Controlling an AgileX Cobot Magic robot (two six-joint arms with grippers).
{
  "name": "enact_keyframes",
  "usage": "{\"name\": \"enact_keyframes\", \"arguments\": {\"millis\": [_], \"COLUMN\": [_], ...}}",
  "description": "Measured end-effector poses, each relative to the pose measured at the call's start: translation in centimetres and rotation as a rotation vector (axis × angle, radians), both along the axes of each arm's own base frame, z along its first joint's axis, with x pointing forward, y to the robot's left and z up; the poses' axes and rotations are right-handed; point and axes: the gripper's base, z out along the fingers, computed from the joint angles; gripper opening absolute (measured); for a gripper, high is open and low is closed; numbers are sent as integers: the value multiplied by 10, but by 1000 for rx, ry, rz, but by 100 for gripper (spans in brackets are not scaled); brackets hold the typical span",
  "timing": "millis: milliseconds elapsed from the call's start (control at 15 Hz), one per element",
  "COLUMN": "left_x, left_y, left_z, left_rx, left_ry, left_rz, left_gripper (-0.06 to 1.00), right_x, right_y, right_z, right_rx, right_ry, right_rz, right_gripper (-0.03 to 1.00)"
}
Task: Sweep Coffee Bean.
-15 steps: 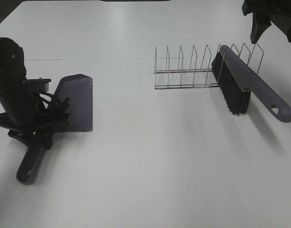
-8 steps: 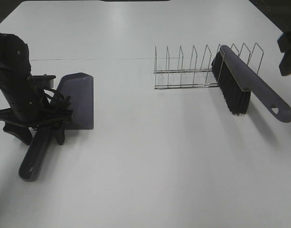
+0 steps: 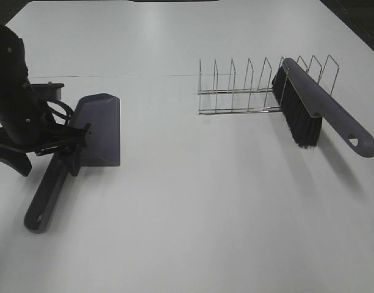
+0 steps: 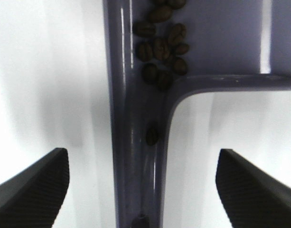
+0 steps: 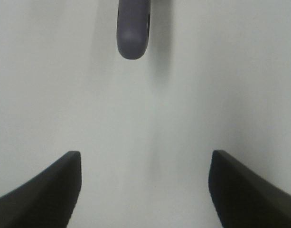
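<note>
Left end effector (image 4: 141, 190) of mine hangs spread wide over the dustpan (image 3: 100, 129), one finger on either side of its handle, neither touching it. In the left wrist view the coffee beans (image 4: 162, 45) sit clustered in the tray right where the handle joins, and a single bean (image 4: 152, 135) lies in the handle's groove. The dustpan lies flat on the white surface (image 3: 193, 201) at the left, with its handle pointing toward the near edge. My right end effector (image 5: 145, 190) is also wide open and holds nothing; the rounded end of the brush (image 3: 324, 110) handle shows beyond it. The brush leans in the wire rack (image 3: 248, 88) at the far right, bristles down.
</note>
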Motion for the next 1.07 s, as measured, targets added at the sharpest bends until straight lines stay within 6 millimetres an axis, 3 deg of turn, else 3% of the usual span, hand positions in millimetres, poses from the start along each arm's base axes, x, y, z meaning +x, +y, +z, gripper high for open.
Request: {"name": "enact_keyframes", "arguments": {"millis": [333, 467, 533, 667, 867, 1067], "left_x": [-10, -18, -30, -40, -78, -135], "left_y": [5, 7, 11, 14, 31, 49], "left_z": [60, 86, 117, 139, 173, 169], "left_rx": [-13, -21, -33, -40, -12, -10], "left_ry": [-116, -173, -234, -289, -403, -474], "left_rz": [-8, -7, -10, -12, -6, 32], "left_gripper": [77, 77, 77, 77, 77, 77], "right_x": [-41, -52, -61, -68, -82, -88], "right_y": [4, 6, 6, 7, 7, 7], "right_z": [-8, -1, 4, 7, 11, 1], "right_rx": [85, 115, 125, 133, 134, 124], "right_ry": [-91, -174, -236, -267, -199, -100], "right_rz": [5, 26, 42, 47, 56, 65], "right_gripper": [65, 65, 65, 65, 65, 65]}}
